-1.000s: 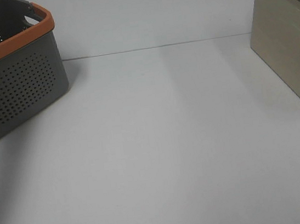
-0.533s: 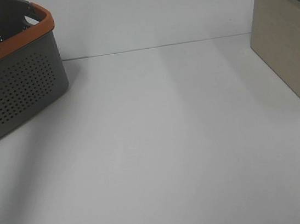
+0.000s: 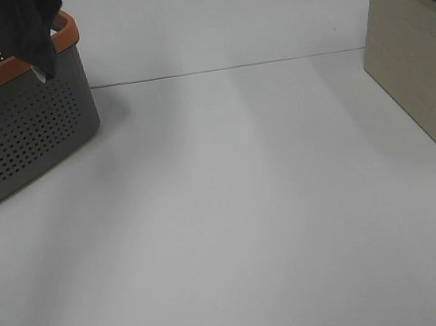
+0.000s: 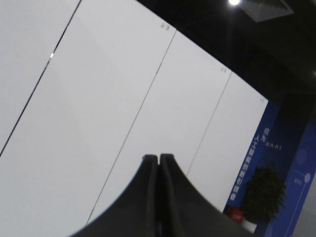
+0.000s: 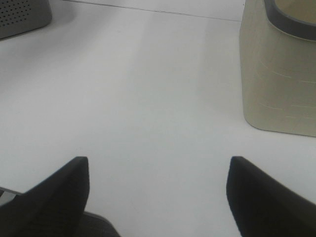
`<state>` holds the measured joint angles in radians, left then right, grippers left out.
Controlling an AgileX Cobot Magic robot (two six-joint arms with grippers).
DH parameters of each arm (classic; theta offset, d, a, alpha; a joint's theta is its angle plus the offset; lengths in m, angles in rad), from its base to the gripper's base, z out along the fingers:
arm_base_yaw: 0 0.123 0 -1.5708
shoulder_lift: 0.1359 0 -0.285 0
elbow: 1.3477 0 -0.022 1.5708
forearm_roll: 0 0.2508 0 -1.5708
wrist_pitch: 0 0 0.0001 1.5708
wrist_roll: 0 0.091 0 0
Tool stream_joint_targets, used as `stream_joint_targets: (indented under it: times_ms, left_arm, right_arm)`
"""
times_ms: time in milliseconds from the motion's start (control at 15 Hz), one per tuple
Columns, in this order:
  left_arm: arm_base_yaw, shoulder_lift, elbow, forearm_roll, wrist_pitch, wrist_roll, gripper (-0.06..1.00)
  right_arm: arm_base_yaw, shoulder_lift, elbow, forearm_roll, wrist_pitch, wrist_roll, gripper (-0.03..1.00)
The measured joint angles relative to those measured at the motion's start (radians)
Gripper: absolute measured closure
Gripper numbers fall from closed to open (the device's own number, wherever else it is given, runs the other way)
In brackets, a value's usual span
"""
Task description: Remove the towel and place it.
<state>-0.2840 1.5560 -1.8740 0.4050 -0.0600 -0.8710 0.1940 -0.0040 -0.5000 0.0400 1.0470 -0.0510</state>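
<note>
- Bench: white, broad bare middle; judged landing spot for towel.
- Beige bin: right edge, cut off by frame.
- Grey basket: orange rim, far left, partly out of frame.
- Towel: dark, hangs bunched over basket rim; top cut off, holder unseen.
- Right tool: jaws wide apart, empty, low over bench.
- Left tool: jaws pressed together, aimed at wall; no cloth visible there, yet judged pinching towel.
- White tag: at towel's lowest corner.
</note>
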Motion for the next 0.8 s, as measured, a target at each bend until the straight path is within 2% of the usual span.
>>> stream_joint_targets:
  times_ms: [67,267,333,467,667,733,800]
  left_arm:
    - [-0.045,0.001,0.0,0.017,0.06,0.019,0.94]
    - [-0.125,0.001,0.0,0.018,0.106,0.066,0.94]
    - [-0.137,0.001,0.0,0.011,0.12,0.072,0.94]
    - [-0.142,0.001,0.0,-0.035,0.163,0.113,0.94]
    - [-0.142,0.001,0.0,-0.21,0.24,0.288,0.94]
    - [-0.142,0.001,0.0,-0.333,0.288,0.431,0.94]
    - [-0.142,0.002,0.0,-0.509,0.35,0.61,0.94]
  right_arm:
    - [0.0,0.0,0.0,0.002,0.0,0.0,0.21]
    - [0.0,0.045,-0.006,0.033,-0.005,-0.005,0.21]
    - [0.0,0.083,-0.014,0.062,-0.027,-0.036,0.21]
    - [0.0,0.17,-0.023,0.153,-0.131,-0.142,0.21]
    - [0.0,0.295,-0.023,0.26,-0.226,-0.256,0.21]
    - [0.0,0.34,-0.023,0.291,-0.263,-0.304,0.21]
    - [0.0,0.382,-0.023,0.326,-0.294,-0.347,0.21]
